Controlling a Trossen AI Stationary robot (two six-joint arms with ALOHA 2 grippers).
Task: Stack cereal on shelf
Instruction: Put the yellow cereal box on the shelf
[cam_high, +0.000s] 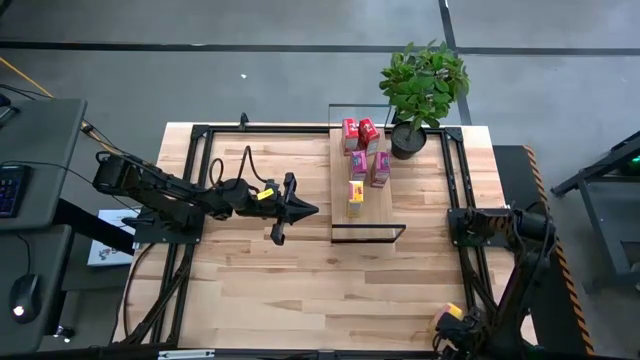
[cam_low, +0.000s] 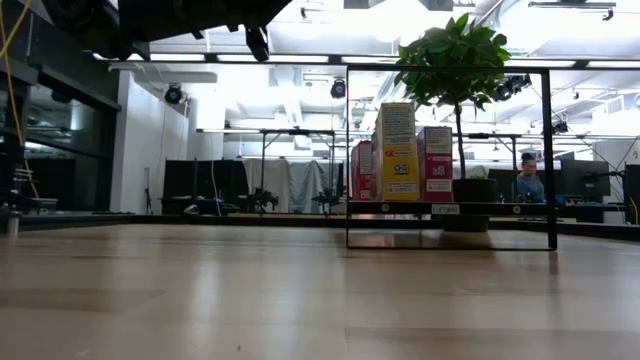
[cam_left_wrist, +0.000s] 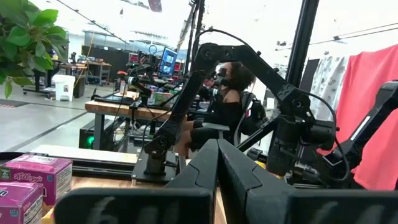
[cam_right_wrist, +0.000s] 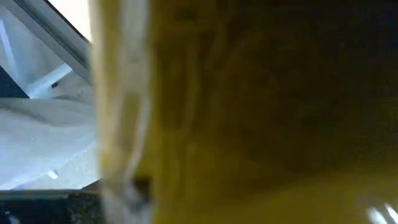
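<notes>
The shelf, a light-wood plank on a thin black frame, stands right of the table's middle. On it stand two red cereal boxes at the far end, two pink-purple ones in the middle and a yellow one toward the near end. My left gripper hovers shut just left of the shelf, holding nothing; two pink boxes show beside it. My right gripper is at the table's near right corner. A blurred yellow surface fills its wrist view; whether the gripper touches it does not show.
A potted plant stands by the shelf's far right corner. Black frame rails run along the table's left and right sides. Bare wood lies near of the shelf. A person sits in the room beyond the table.
</notes>
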